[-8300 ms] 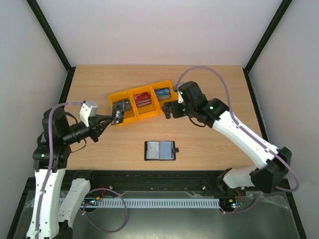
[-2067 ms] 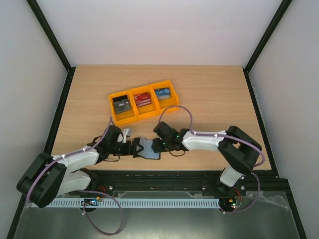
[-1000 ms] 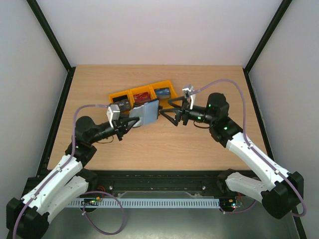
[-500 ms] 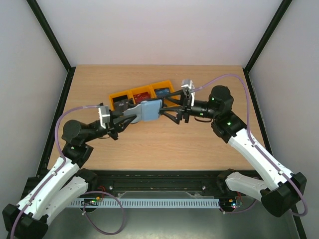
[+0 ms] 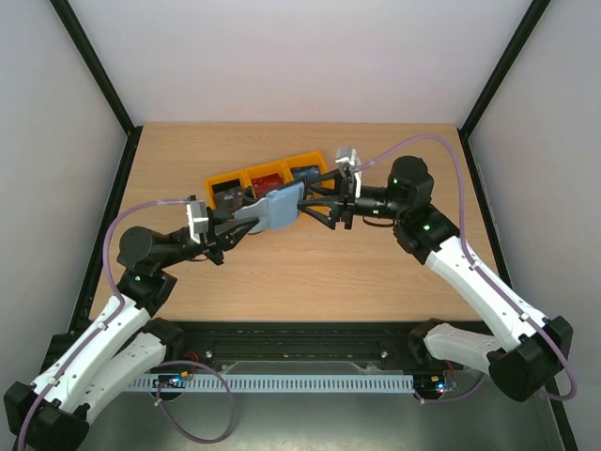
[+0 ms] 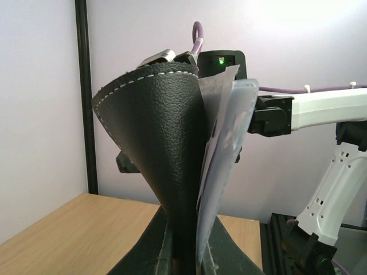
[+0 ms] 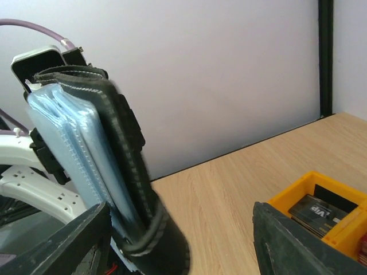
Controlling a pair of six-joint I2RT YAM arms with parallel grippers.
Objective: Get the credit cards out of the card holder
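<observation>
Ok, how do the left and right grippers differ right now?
Left gripper is shut on the card holder's edge; right gripper stands open, fingers either side of it, not clamping. Left carries the holder; right carries nothing. Both face each other above the table.

The card holder is held above the worktop, with the left hand on its left and the right hand on its right. Just behind it, a row of bins is set on the worktop, and the credit cards are laid one in each compartment.
</observation>
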